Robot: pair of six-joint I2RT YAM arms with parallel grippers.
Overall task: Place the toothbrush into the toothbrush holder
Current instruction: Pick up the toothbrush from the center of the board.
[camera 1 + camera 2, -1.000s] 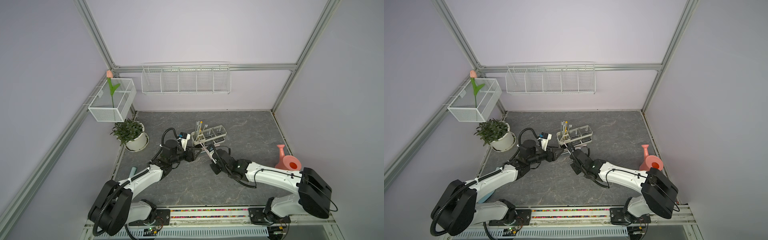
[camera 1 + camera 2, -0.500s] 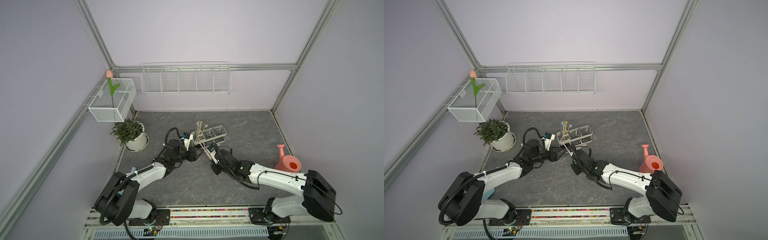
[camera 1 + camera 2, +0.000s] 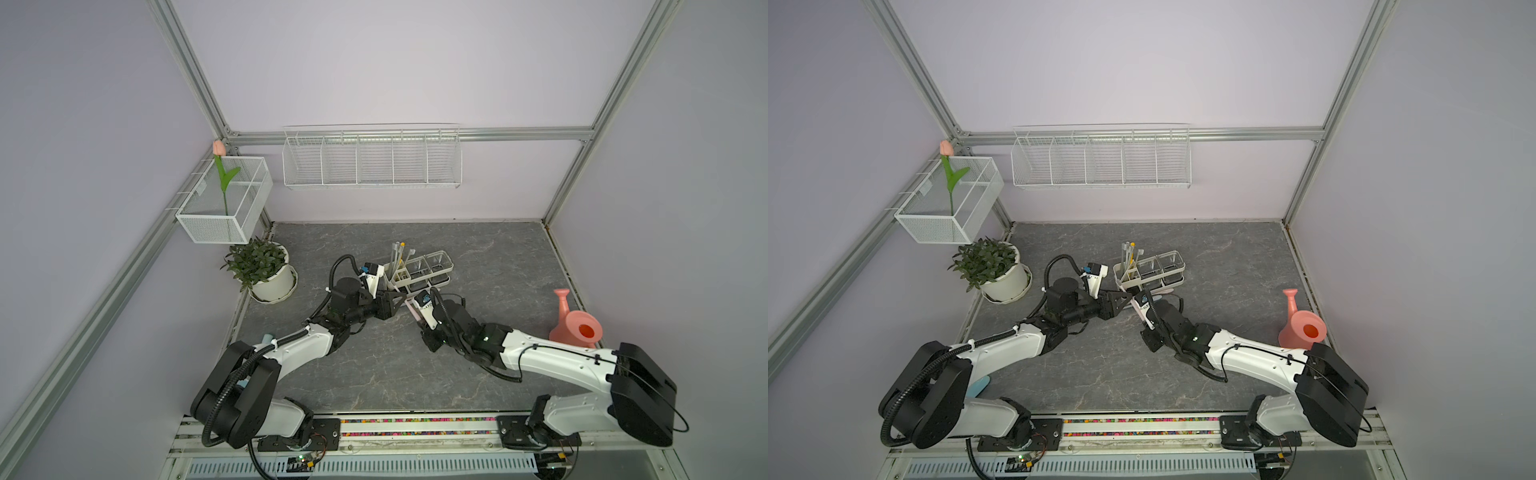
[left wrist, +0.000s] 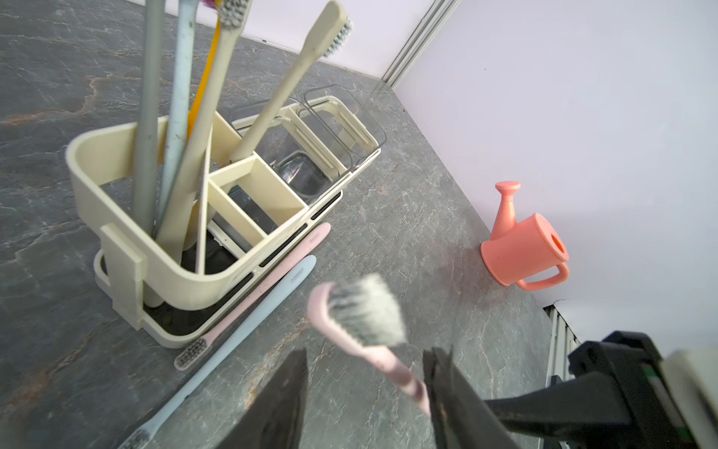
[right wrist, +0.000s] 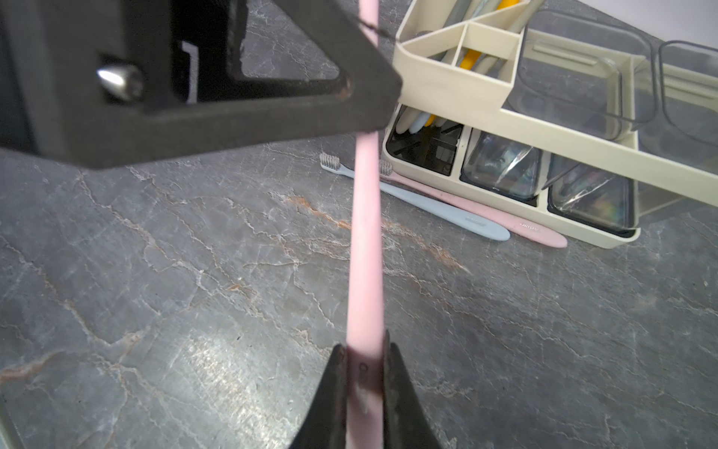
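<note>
We are pinching the handle end of the pink toothbrush (image 5: 365, 252) in our tightly closed right gripper (image 5: 363, 373); its long stick is pointing across to our left gripper (image 4: 367, 353), which is sitting half open around the neck, gripping nothing; the toothbrush holder (image 4: 112, 153) is standing just beyond.

Eight toothbrushes (image 4: 361, 311), one toothbrush holder (image 4: 116, 147), two wire baskets (image 3: 372, 160), one potted plant (image 3: 259, 266), one watering can (image 3: 575, 328).
</note>
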